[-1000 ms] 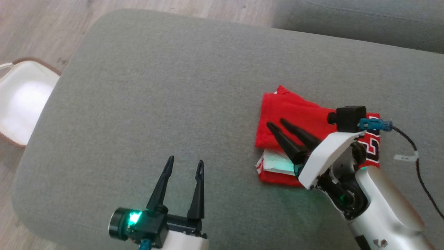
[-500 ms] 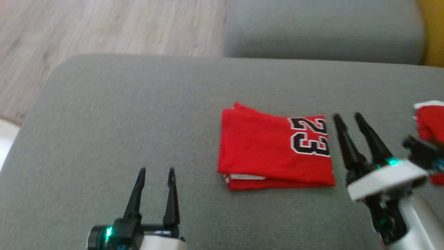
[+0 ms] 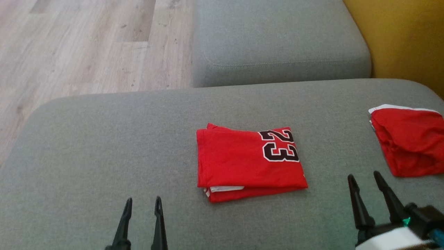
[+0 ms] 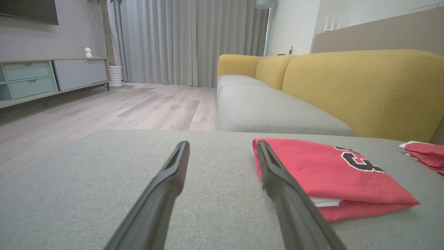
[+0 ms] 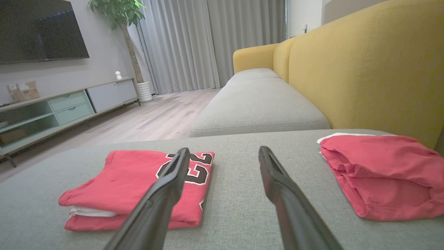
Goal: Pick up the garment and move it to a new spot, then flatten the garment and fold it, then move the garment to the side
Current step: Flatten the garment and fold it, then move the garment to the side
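Red jersey cloth, folded into a neat squarish packet, is what I'm looking at: the garment (image 3: 249, 161) lies flat near the middle of the wide grey cushion (image 3: 104, 156), untouched by either arm. A black "23" with a white outline sits at its far right corner, and a sliver of white layer peeks out between the folds along the near edge.

Nearer the robot and off to the left of the garment, the left gripper (image 3: 143, 199) hangs low over the cushion with its two dark fingers parted and nothing between them. Its wrist view has one finger crossing in front of the garment's left edge, but from the head view it is plainly apart from the cloth. On the other side, the right gripper (image 3: 363, 175) is likewise spread and empty, its tips pointing at the bare grey strip to the right of the garment.

Beyond that strip, near the cushion's right edge, lies a second red piece (image 3: 409, 139), looser and rumpled, with a white trim along its far side. Behind the cushion runs a grey sofa seat (image 3: 277, 38) with a mustard-yellow backrest (image 3: 399, 34). Pale wood flooring (image 3: 69, 45) stretches away to the left, toward a low cabinet (image 5: 52, 107), long grey curtains (image 4: 159, 41) and a potted plant (image 5: 118, 14).
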Tool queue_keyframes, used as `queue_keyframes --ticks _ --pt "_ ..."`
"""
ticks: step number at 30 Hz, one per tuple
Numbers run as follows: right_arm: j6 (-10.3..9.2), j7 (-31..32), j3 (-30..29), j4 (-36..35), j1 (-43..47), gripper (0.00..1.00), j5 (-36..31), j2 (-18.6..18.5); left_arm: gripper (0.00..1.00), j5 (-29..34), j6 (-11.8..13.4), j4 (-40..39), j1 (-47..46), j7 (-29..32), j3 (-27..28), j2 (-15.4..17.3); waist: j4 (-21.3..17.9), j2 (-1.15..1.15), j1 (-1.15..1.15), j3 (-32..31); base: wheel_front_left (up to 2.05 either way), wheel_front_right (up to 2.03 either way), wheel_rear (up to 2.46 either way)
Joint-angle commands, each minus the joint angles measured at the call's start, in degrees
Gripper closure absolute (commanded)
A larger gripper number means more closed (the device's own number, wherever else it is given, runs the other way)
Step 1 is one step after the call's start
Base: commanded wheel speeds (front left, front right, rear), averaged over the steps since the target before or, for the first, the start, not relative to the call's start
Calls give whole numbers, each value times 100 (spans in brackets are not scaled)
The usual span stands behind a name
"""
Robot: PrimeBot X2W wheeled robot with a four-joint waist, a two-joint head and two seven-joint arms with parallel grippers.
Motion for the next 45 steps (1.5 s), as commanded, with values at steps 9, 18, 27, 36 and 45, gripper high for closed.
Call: queue_keyframes --ticks 9,18,27,36,45 --pt "21 -77 -172 -452 379 0 -599 274 0 156 -93 -163 128 -55 333 -26 14 0 2 -148 0 0 0" --pt "21 -78 -253 -431 401 0 -650 359 0 217 -147 -177 154 -55 412 -52 31 0 2 -185 0 0 0" --pt "21 -78 -271 -426 451 0 -661 402 0 267 -192 -192 167 -55 461 -70 42 0 2 -162 0 0 0" --pt "21 -78 -312 -415 462 0 -679 349 0 249 -204 -172 134 -55 459 -81 103 0 2 -130 0 0 0" --pt "21 -79 -395 -321 320 0 -673 324 0 238 -177 -236 1 -55 337 -88 255 0 2 125 0 0 0"
